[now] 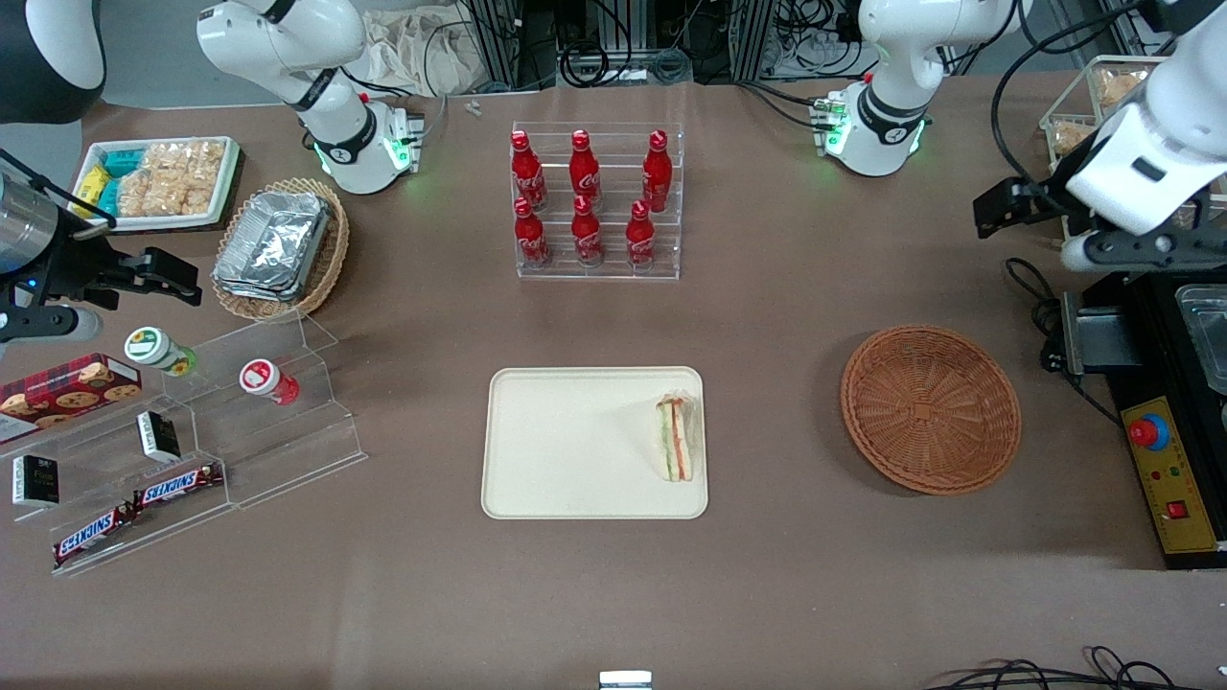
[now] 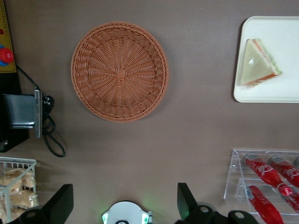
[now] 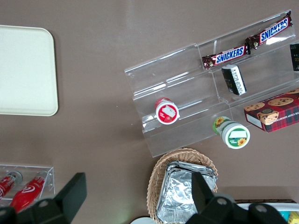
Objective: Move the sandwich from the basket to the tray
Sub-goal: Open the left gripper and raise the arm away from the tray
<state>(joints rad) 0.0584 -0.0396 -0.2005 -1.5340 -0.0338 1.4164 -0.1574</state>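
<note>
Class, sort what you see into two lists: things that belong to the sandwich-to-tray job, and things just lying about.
Belong to the job:
- sandwich, lying on the tray
- tray
- basket, nothing in it
- gripper, open, raised above the table at the working arm's end

Just lying about:
- cola bottles in a clear rack
- foil containers
- Snickers bars

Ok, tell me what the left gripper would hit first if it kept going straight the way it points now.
Probably bare table. The left gripper, open and empty, points down from high over the working arm's end, with brown table between its fingers. The basket lies farther ahead, so depth is uncertain.
</note>
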